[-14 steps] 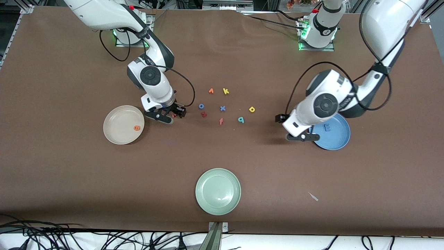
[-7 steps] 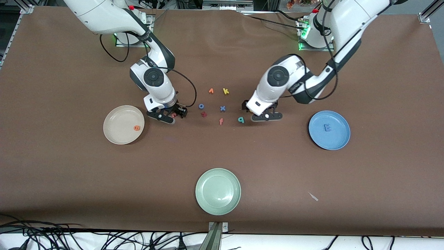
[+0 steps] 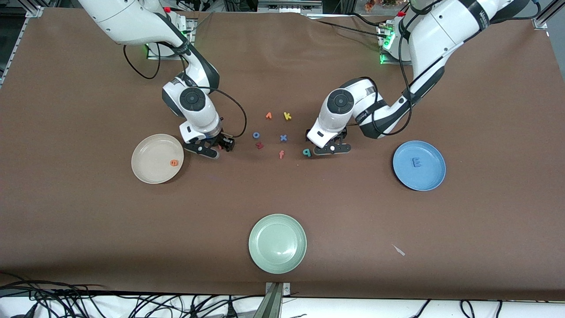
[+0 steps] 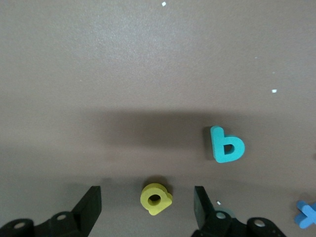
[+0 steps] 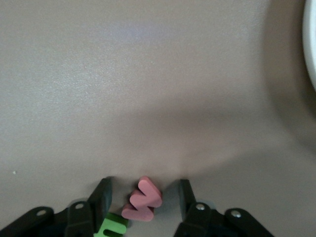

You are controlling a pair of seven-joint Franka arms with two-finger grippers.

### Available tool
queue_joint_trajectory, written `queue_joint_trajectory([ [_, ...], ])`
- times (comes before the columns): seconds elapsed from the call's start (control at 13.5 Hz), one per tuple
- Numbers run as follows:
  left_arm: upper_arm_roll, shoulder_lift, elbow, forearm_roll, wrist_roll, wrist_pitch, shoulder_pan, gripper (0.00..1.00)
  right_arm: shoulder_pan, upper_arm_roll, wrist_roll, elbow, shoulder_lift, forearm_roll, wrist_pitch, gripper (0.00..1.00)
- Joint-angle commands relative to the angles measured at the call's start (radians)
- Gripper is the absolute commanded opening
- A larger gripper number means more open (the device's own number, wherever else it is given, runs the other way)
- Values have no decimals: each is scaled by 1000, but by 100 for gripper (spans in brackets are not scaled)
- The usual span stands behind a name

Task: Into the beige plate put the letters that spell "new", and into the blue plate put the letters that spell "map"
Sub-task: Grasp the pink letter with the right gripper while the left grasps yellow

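My right gripper (image 5: pixel 144 183) is down at the table beside the beige plate (image 3: pixel 150 170), open, its fingers on either side of the salmon w (image 5: pixel 143 200) without touching it. The green n (image 5: pixel 112 227) lies against one finger. The orange e (image 3: pixel 175 162) lies in the beige plate. My left gripper (image 4: pixel 146 193) is low over the yellow p (image 4: pixel 156 198), open, with a gap on both sides. The teal b (image 4: pixel 226 144) lies close by on the table. The blue m (image 3: pixel 416 162) is in the blue plate (image 3: pixel 430 179).
Between the two grippers lie an orange v (image 3: pixel 268 115), a yellow k (image 3: pixel 287 116), a blue o (image 3: pixel 256 135), a blue x (image 3: pixel 283 138), a dark red letter (image 3: pixel 259 145) and an orange f (image 3: pixel 281 154). A pale green plate (image 3: pixel 277 243) sits near the front edge.
My left arm has swung from over the blue plate to the yellow p and come down round it. Both grippers' fingers have narrowed somewhat. The right gripper has barely moved.
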Motion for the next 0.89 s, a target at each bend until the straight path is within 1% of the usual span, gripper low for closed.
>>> queue_joint_trajectory([
  [0.0,20,12,21,32,-14,-13,-38,77,6,-3,25,-11,1,-20,20,54],
  [0.07,21,14,19,32,-14,-14,-47,74,5,-3,24,-11,1,-20,22,49],
  [0.15,21,17,18,32,-16,-14,-50,72,5,-4,24,-11,1,-20,20,41],
  [0.3,21,17,13,32,-17,-17,-58,67,5,-4,15,-10,-3,-20,17,17],
  [0.37,24,20,14,32,-17,-20,-67,64,3,-4,-10,-10,-13,-20,9,11],
  [0.44,30,22,14,32,-14,-20,-70,60,-10,-15,-78,-4,-35,-17,-1,10],
  [0.59,35,23,14,32,-11,-20,-71,52,-73,-18,-290,10,-87,7,-117,9],
  [0.81,46,23,15,34,-10,-20,-73,43,-141,-26,-517,10,-145,11,-155,9],
])
